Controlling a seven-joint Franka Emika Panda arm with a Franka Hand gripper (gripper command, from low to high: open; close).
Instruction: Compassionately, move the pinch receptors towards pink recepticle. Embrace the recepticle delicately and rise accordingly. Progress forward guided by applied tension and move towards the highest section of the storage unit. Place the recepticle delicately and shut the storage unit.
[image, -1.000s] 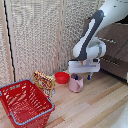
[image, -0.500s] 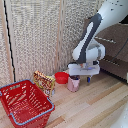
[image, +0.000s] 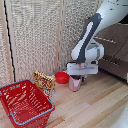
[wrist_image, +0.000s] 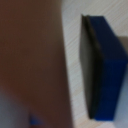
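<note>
I see a light wood floor (image: 100, 107) carrying everything. On it stand a red wire basket (image: 25, 102) nearest the camera, a yellowish packet (image: 44, 81) just behind it, a red bowl (image: 62, 77), and a pink mug (image: 75, 84) beside the bowl, possibly touching it. The brown dresser (image: 112, 52) stands at the exterior view's right.

the exterior view looks from a little above floor level, across wooden boards toward a slatted wall, with the arm (image: 92, 42) mid-frame. the wrist view sits very close, blurred, filled by one blue finger (wrist_image: 105, 67) and a brownish surface. both share the gripper area.
</note>
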